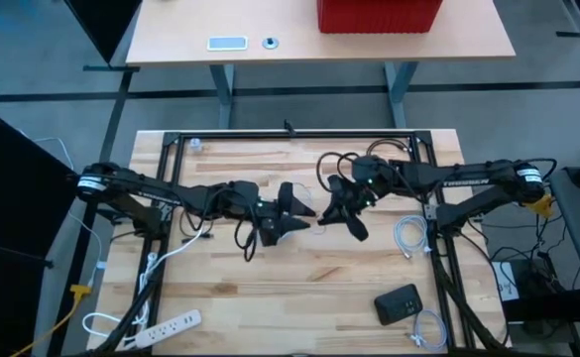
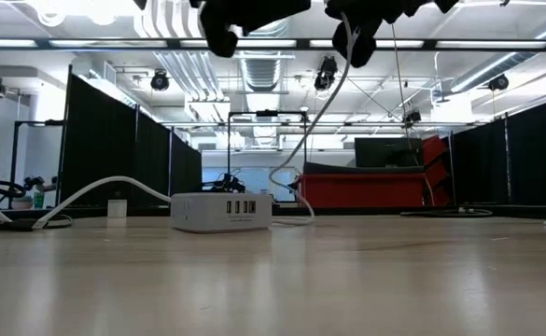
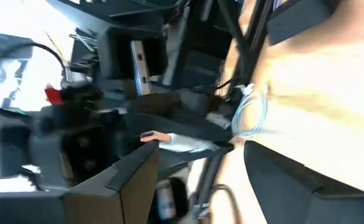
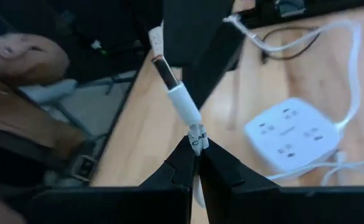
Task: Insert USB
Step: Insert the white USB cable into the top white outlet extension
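Your right gripper [image 4: 196, 151] is closed on the cable just behind the USB plug [image 4: 177, 87], held in the air; the plug's long axis points away from the fingers toward the left gripper [image 1: 291, 210], whose opening you can't judge; the charger [image 4: 292, 132] lies on the table below, to the side.

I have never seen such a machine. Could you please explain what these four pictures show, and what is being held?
It is a robot with two dark arms at a wooden table. One picture looks down from above, one looks level across the table, two come from wrist cameras. The right gripper is shut on a white USB cable. The left gripper is open, close to its plug. A white charger and a power strip lie on the table.
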